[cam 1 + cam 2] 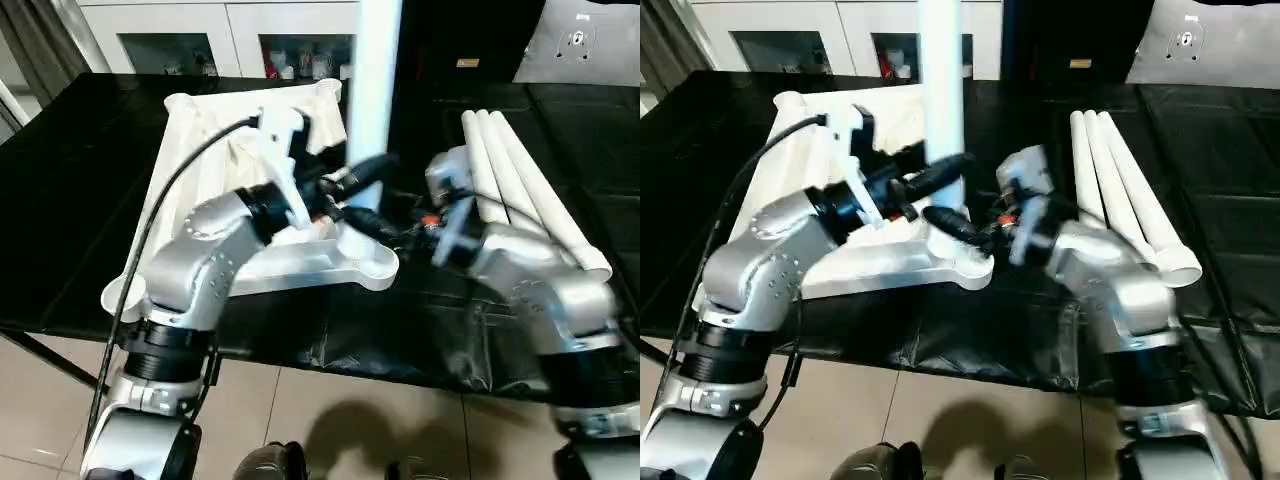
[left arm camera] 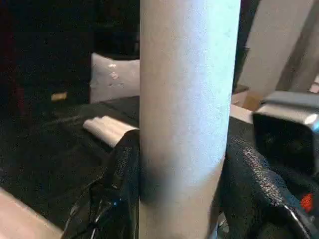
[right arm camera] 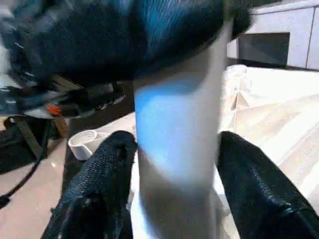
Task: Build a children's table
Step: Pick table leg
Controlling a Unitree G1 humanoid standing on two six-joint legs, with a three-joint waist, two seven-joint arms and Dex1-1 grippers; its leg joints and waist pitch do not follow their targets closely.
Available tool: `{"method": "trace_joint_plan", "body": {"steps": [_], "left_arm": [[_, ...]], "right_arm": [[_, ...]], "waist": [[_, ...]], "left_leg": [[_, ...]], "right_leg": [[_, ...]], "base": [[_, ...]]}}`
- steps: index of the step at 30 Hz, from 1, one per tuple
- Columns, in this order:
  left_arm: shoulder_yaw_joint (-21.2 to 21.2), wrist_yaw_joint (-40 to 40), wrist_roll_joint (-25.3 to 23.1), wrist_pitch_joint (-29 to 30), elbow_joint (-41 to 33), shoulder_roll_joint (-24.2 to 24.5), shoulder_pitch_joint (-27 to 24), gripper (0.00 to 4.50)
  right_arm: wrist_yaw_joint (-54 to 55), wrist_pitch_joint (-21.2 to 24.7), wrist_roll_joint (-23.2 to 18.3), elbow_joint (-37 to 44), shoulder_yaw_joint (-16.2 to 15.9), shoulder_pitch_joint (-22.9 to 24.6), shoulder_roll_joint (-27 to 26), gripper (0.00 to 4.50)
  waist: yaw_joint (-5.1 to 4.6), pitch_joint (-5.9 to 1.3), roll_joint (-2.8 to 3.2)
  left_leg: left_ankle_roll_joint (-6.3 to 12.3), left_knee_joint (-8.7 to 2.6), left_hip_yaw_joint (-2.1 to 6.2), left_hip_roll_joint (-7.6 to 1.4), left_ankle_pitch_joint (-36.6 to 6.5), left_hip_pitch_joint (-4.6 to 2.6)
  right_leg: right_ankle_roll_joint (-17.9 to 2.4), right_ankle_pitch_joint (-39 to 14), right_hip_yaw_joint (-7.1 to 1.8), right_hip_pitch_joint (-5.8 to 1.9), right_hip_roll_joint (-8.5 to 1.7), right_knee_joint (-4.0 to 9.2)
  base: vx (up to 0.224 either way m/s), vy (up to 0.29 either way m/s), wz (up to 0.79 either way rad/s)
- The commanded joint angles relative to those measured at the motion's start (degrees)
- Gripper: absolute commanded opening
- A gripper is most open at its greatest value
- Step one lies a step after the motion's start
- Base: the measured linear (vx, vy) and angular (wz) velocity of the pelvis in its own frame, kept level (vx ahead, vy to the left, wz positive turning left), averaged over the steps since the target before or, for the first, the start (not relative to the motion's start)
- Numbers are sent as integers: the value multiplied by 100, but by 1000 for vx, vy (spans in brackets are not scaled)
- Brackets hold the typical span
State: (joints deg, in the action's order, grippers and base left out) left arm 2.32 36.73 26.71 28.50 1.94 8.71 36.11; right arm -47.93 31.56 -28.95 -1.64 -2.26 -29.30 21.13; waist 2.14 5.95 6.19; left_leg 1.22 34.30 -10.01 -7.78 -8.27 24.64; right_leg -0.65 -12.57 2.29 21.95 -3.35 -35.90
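The children's table top [image 1: 215,160] lies upside down on the black surface [image 1: 80,200], with 1 white leg [image 1: 940,90] standing upright at its near corner socket [image 1: 375,262]. The left gripper [image 2: 182,174] has its jaws clamped on that leg; the right gripper [image 3: 172,164] straddles it, jaws slightly apart from it. 3 more legs [image 1: 520,180] lie side by side to the right
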Motion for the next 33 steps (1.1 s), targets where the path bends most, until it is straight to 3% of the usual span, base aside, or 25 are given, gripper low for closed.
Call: {"method": "trace_joint_plan", "body": {"steps": [1, 6, 20, 26, 28, 31, 32, 33], "left_arm": [[-85, 65, 78, 58, -16, 79, 85, 191], [24, 192, 6, -40, -81, 159, 120, 191], [399, 318, -168, -172, -341, 88, 72, 191], [516, 391, -182, -169, -450, 127, 59, 191], [525, 401, -175, -161, -480, 119, 55, 191], [533, 420, -174, -159, -496, 107, 52, 191], [540, 423, -180, -166, -492, 106, 52, 191], [545, 423, -185, -175, -484, 106, 54, 191]], "right_arm": [[-181, 185, -146, 152, 39, -86, 76, 315], [-179, 409, -147, 158, 11, -170, 192, 357], [137, 567, 115, -58, -211, -367, -40, 357], [178, 548, 193, -155, -244, -434, -56, 369], [189, 531, 194, -171, -229, -438, -76, 334], [196, 501, 200, -199, -223, -453, -93, 330], [196, 488, 209, -213, -224, -461, -98, 299], [194, 480, 217, -222, -224, -467, -101, 299]], "waist": [[11, -475, -99], [19, -473, -98], [21, -478, -99], [26, -499, -109], [29, -512, -126], [30, -506, -115], [33, -513, -107], [34, -516, -108]], "left_leg": [[510, -326, 222, -483, -969, -225], [534, -330, 224, -494, -968, -227], [408, -334, 221, -498, -1018, -228], [444, -326, 221, -501, -916, -228], [477, -312, 213, -495, -857, -223], [511, -302, 208, -490, -864, -219], [488, -305, 214, -498, -871, -226], [479, -306, 214, -499, -874, -230]], "right_leg": [[-1413, -422, -238, -222, -519, 429], [-1437, -491, -231, -213, -524, 430], [-1441, -530, -240, -214, -531, 422], [-1448, -386, -238, -218, -525, 401], [-1472, -324, -236, -228, -533, 395], [-1469, -391, -235, -223, -531, 404], [-1456, -423, -234, -224, -527, 402], [-1455, -425, -232, -220, -522, 401]], "base": [[0, 0, 0], [0, 0, 0], [0, 0, 0], [0, 0, 0], [0, 0, 0], [0, 0, 0], [0, 0, 0], [0, 0, 0]]}}
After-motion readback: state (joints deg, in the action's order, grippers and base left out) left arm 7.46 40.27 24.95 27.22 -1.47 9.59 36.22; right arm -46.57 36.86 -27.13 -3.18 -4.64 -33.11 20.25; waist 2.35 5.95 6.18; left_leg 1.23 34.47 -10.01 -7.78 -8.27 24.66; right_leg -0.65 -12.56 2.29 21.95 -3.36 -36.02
